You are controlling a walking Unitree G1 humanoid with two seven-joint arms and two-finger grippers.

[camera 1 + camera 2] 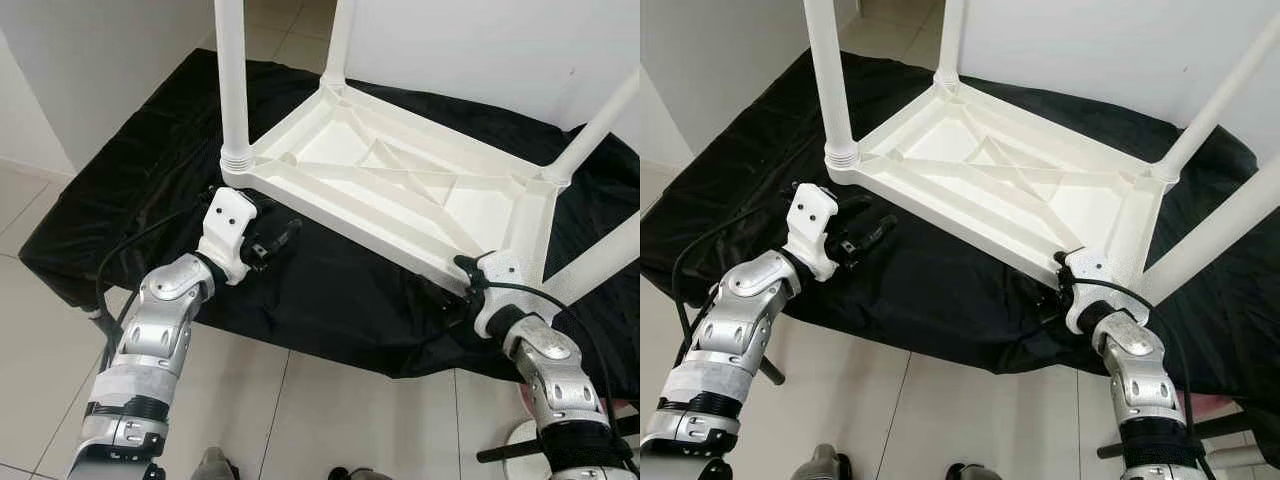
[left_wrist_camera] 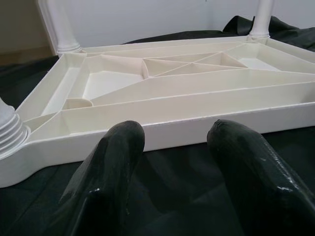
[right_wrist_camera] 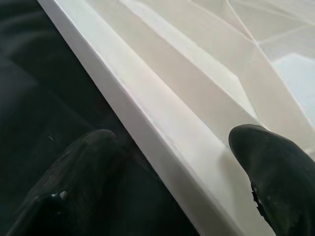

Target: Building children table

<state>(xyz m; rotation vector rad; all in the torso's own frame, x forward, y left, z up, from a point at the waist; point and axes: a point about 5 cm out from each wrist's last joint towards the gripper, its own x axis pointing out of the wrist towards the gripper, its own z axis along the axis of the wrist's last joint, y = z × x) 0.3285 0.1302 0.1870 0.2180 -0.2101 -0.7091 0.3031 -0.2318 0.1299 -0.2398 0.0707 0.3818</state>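
A: Where is the table?
B: The white table (image 1: 400,190) lies upside down on a black cloth (image 1: 330,290), legs up.
A: End effectors?
B: Left end effector (image 2: 172,142) spread apart just beside the table's rim; right end effector (image 3: 172,162) spread apart astride that rim.

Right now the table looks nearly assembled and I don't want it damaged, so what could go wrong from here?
1. The right gripper straddles the rim of the upside-down white plastic table with open fingers; a one-sided lift could tip it.
2. The left gripper hovers open, short of the rim, so the load may be uneven.
3. The loose black cloth underneath could slide or snag fingers.
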